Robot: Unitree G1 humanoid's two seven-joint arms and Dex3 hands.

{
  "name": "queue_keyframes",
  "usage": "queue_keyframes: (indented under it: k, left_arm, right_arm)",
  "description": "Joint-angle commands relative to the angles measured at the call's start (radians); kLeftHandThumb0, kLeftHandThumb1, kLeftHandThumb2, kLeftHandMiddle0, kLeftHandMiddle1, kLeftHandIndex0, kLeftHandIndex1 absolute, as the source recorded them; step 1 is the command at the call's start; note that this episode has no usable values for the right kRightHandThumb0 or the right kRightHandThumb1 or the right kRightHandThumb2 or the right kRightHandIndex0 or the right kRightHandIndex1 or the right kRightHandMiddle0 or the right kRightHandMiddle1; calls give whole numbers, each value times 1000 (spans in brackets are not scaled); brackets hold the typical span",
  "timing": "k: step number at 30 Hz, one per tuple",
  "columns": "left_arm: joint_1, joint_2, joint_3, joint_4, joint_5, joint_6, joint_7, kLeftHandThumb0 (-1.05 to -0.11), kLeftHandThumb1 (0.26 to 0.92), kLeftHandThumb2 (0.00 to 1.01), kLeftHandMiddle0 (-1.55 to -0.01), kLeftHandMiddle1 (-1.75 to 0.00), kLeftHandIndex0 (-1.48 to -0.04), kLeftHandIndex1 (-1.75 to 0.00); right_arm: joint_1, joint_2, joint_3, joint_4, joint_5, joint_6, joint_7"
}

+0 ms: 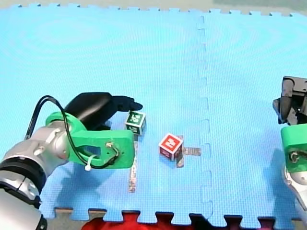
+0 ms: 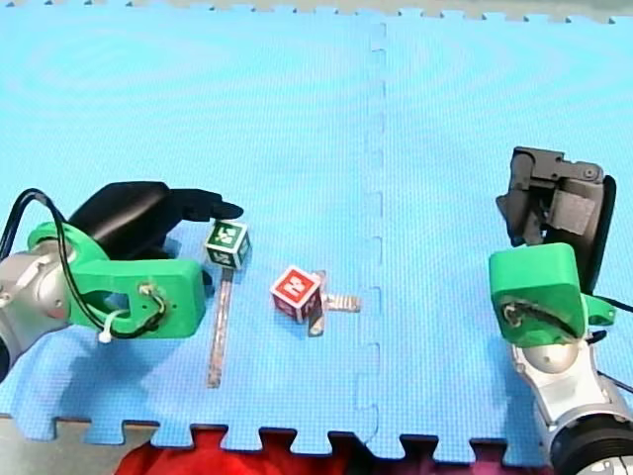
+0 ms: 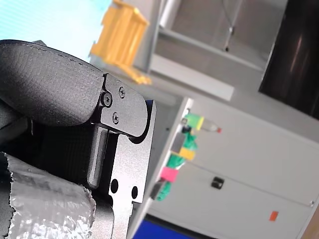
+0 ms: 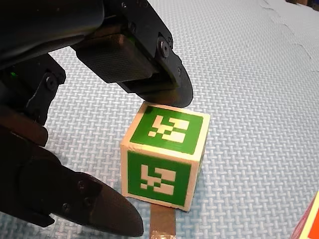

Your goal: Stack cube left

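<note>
A green-and-white cube [image 1: 135,122] stands on the blue foam mat [image 1: 158,57], left of centre. My left hand [image 1: 130,111] reaches in from the left and is open around it. In the second wrist view one black finger [image 4: 149,74] hangs over the green cube's [image 4: 164,154] far top edge, and another finger [image 4: 89,209] sits a little apart from its near side. A red-and-white cube [image 1: 171,145] rests tilted on the mat just right of the green one. My right hand [image 2: 549,198] is held above the mat at the far right, holding nothing.
Grey tape strips lie on the mat: a long one [image 1: 133,175] below the green cube and a short one [image 1: 192,151] beside the red cube. The mat's jigsaw front edge [image 1: 144,215] is close. A seam [image 1: 201,96] runs up the mat.
</note>
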Motion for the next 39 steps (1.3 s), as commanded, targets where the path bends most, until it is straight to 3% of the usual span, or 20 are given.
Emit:
queue_keyframes:
  k: [1,14,17,22,27,39]
  left_arm:
    - [-5,1,-4,-1,2,7,-3,-558,692,0,-758,-1746,-588,0]
    - [-26,-31,2,12,-10,59,-65,-636,691,1,-778,-1746,-588,-2]
    - [-24,-35,6,13,-14,64,-72,-672,695,3,-782,-1746,-646,-28]
    - [-20,-33,5,12,-14,64,-70,-458,761,22,-842,-1746,-875,-105]
    - [-10,-32,-2,15,-6,48,-36,-524,861,41,-894,-1746,-1110,-188]
    - [-10,-20,0,21,-3,28,-24,-555,906,31,-887,-1746,-1127,-180]
  right_arm:
    - [4,-5,-3,-6,1,-6,-2]
    - [26,0,-3,-19,5,-23,11]
    - [29,1,-4,-20,5,-23,12]
    - [31,4,-4,-20,3,-20,8]
    - [32,3,-4,-18,0,-18,3]
    - [30,3,1,-14,-12,-19,-17]
